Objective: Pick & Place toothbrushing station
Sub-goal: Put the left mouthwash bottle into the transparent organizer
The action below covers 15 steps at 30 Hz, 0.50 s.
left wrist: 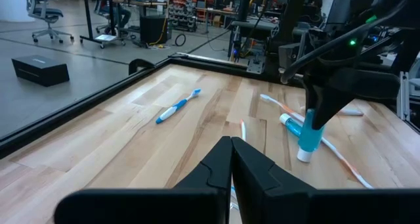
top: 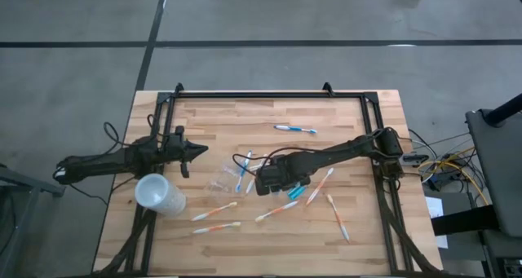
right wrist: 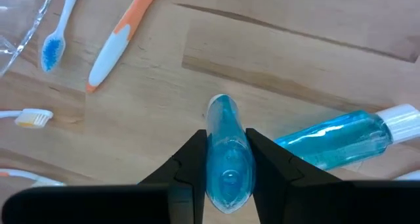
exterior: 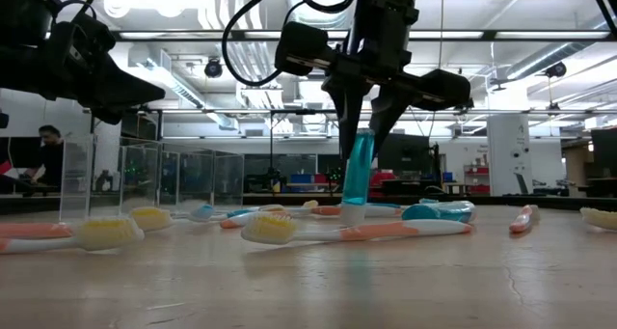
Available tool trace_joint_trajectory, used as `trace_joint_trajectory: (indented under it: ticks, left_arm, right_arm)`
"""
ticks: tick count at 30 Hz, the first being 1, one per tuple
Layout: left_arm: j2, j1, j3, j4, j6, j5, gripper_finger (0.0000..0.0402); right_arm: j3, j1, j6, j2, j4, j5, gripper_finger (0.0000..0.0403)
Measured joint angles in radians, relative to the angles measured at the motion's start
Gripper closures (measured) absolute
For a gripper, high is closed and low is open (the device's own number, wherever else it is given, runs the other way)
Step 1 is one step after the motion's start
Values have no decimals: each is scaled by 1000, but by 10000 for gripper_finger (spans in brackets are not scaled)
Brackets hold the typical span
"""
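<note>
We are at the pick: our right tool (right wrist: 226, 159) is clenched on the base end of the small blue bottle, which hangs cap-down, its cap at or barely off the worktop (top: 245, 115); next we judge a lift and a carry toward the clear divided box, standing upright to the left of the bottle; toothbrushes (exterior: 337, 231) scattered around the bottle crowd the path; a second blue bottle (right wrist: 341, 142) lies beside it; our left tool (left wrist: 230, 168) waits beyond the box, clenched on nothing.
</note>
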Motion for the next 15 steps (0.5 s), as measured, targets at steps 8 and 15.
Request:
trace_joint_trajectory:
  ticks: [8,15]
  left_arm:
    - [0,0,0,0,0,0,388]
    - [0,0,0,0,0,0,388]
  right_arm:
    - [0,1,-51,-38,11,52,323]
    - [2,33,-160,-129,48,275,323]
